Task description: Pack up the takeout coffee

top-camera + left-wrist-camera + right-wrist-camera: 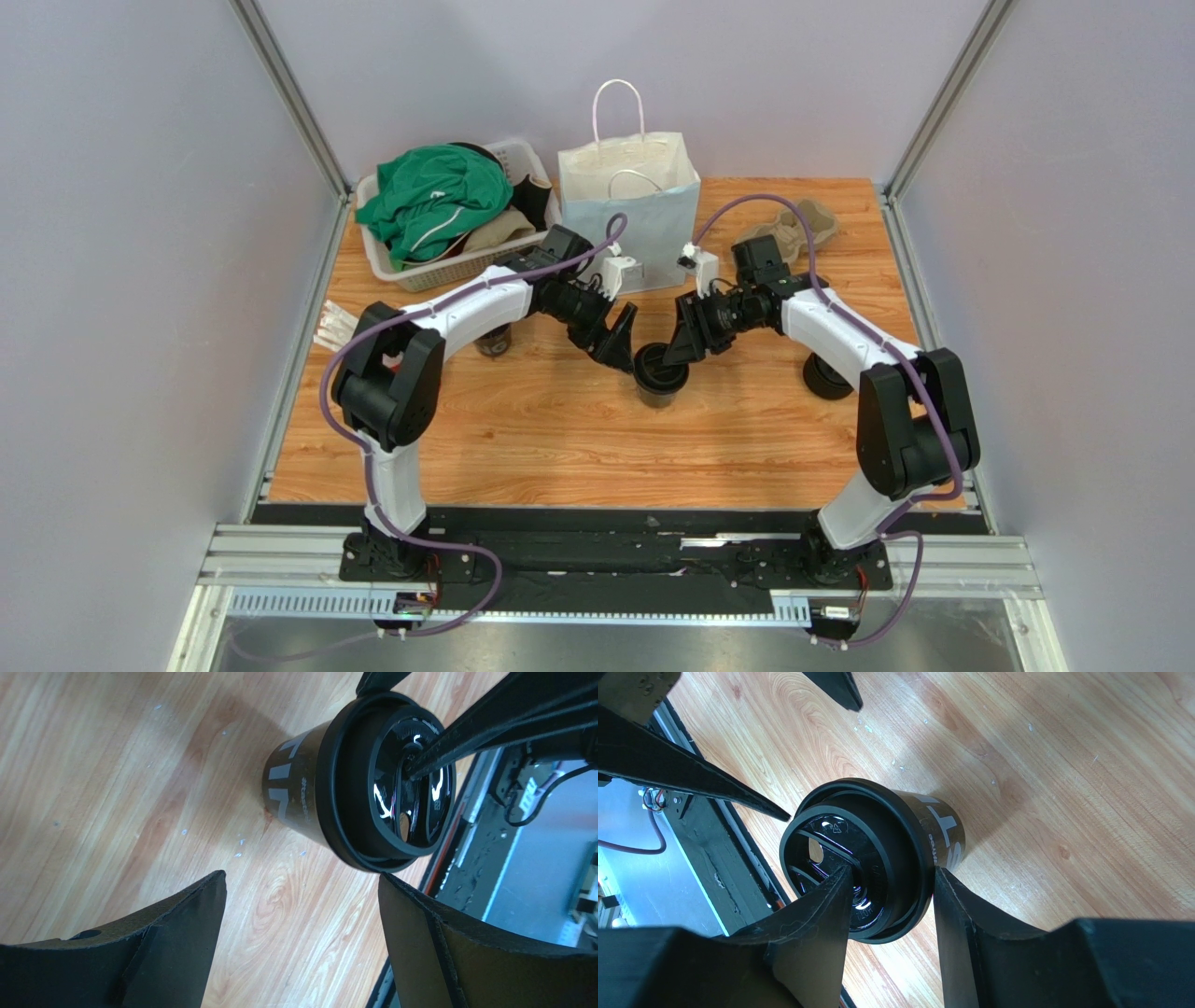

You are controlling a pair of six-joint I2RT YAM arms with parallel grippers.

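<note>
Left fingers (175,941) wide apart, right fingers (815,934) narrower.

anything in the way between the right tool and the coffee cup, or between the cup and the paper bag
Nothing visible. The right tool straddles the lid rim of the coffee cup. Bare table runs from the cup to the paper bag; the open left tool hangs just left of that line.

I see the coffee cup (659,373) mid-desk (561,441), the bag (631,196) behind it at the far edge, the basket (421,266) in the far-left corner.
</note>
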